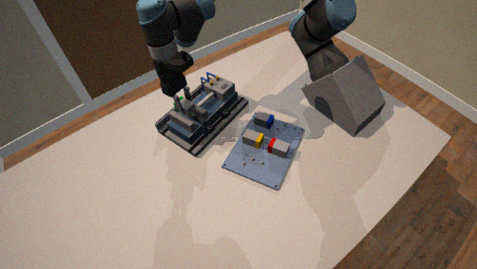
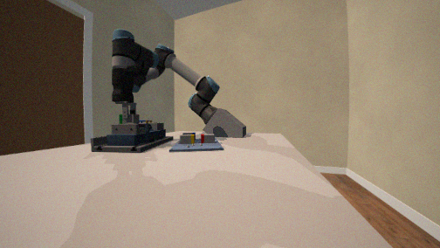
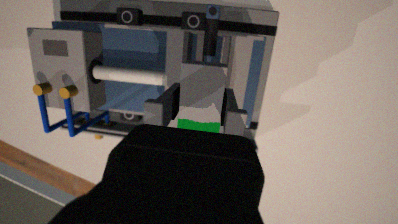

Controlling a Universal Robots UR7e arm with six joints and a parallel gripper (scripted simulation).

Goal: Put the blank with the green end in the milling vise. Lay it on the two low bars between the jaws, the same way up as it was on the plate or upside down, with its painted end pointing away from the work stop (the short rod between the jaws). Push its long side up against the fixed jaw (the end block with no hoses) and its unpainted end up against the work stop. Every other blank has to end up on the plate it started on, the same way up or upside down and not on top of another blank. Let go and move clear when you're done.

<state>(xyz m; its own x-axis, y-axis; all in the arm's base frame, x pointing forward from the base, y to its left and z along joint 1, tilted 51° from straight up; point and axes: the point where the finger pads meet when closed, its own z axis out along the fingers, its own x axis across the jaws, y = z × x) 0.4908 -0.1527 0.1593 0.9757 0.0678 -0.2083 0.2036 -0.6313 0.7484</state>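
My gripper is shut on the grey blank with the green end, fingers on its two long sides. In the wrist view the blank hangs over the right part of the milling vise, with its green end near the camera and its unpainted end towards the dark work stop rod. In the top view the gripper holds the blank's green end just above the vise. In the exterior view the green end sits slightly above the vise top. I cannot tell if the blank touches the low bars.
The vise's end block with yellow fittings and blue hoses is at the left of the wrist view, beside a white cylinder. The grey plate to the vise's right carries blanks with blue, yellow and red ends. The robot's base block stands behind.
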